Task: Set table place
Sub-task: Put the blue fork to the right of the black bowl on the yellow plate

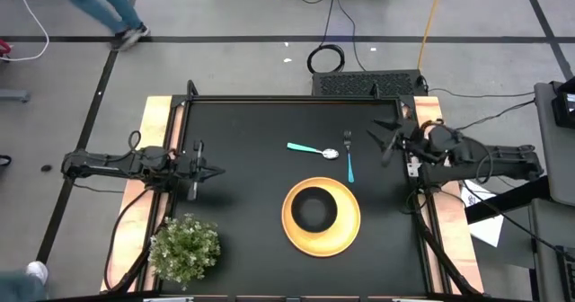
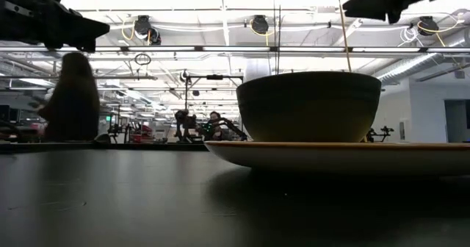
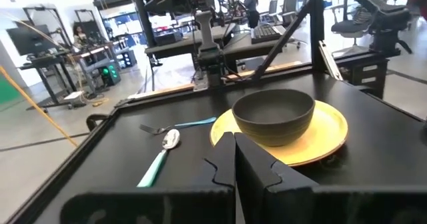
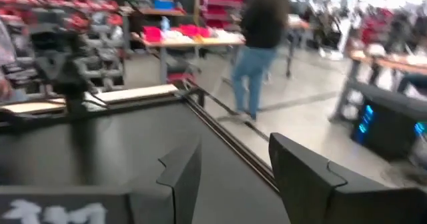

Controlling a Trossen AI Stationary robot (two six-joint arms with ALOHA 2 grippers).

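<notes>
Overhead, place setting: yellow plate (image 1: 322, 217) lies on the black surface (image 1: 243, 176), toward the near edge and right of centre, with the black bowl (image 1: 314, 209) sitting inside it.
Cutlery: fork (image 1: 349, 155) and spoon (image 1: 314, 149) lie flat just beyond the plate, on its far side, close together but not clearly touching.
Fork axis: long axis runs near-to-far, tines at the far end, teal handle pointing back toward the plate rim.
Spoon axis: long axis runs nearly across the surface, teal handle toward the left arm's side, metal head toward the fork.
Right claw (image 1: 388, 140): fingers spread wide and pinching nothing, seen clearly in the right wrist view (image 4: 230, 177); it hangs near the right edge of the surface.
Key relation: fork lies inward from the right claw, toward the surface's centre, near but apart; its axis crosses the claw's line of approach.
Left claw (image 1: 214, 170): fingers pressed together and empty, waiting at the left edge, well apart from the cutlery.
Nearer arm: right, by judgement; any adjustment of fork or spoon would fall to it.
Bystander item: potted plant (image 1: 184, 247) stands at the near left corner, clear of the setting.
</notes>
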